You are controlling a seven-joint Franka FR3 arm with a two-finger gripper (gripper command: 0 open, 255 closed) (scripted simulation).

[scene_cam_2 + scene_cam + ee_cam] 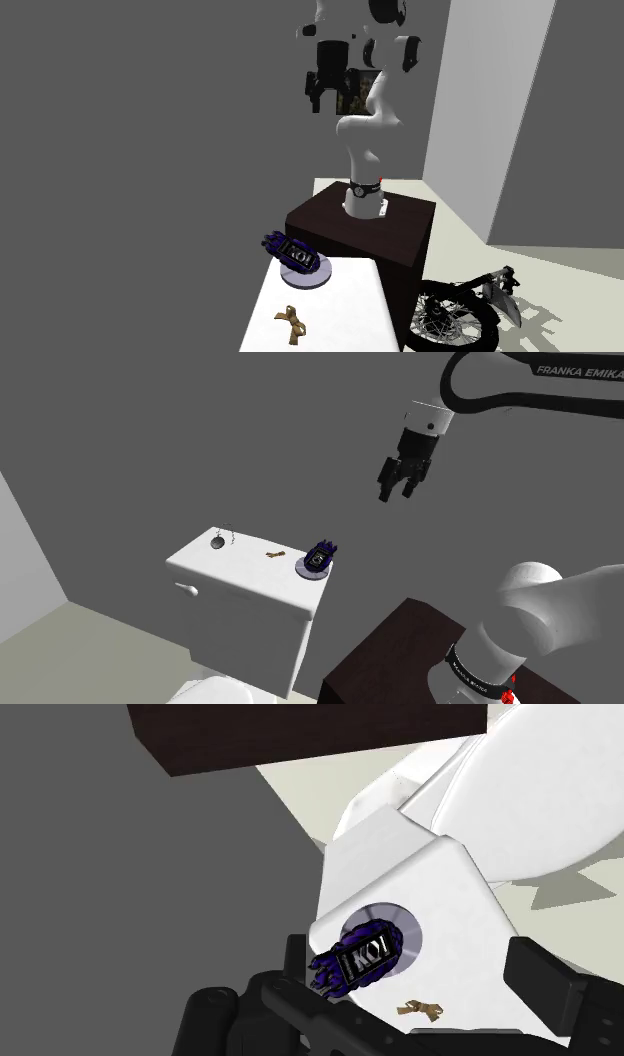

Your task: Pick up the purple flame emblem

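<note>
**Item:** purple flame emblem (320,556). A small, dark purple piece, long in shape, with jagged flame tips at one end and a black lettered plate on its face. It lies across a pale grey disc (312,570).

**Location:** on the white toilet tank lid (240,567), at the corner nearest the stand and close to the lid's edge.

**Handling (judged):** probably light and rigid, with a hard, smooth finish that may slip. The flame tips look thin, so they are best left alone. Take hold across the two long sides at mid-body, with the fingers turned square to its length. I cannot tell whether the disc is fixed to the emblem, so it may lift with it. Because the emblem sits near the edge, a nudge could push it off.

**Claw (396,492):** high above the lid and well apart from the emblem, towards the shoulder view's right. The fingers are spread apart and hold nothing.

**Neighbours on the lid:** a small brown ribbon-like scrap (275,555) near the emblem. A dark round piece with a fine chain (216,539) sits farther off, towards the shoulder view's left.

**Surroundings:** the dark brown stand (400,652) beside the toilet. A spoked wheel (450,320) is on the floor by it.
</note>
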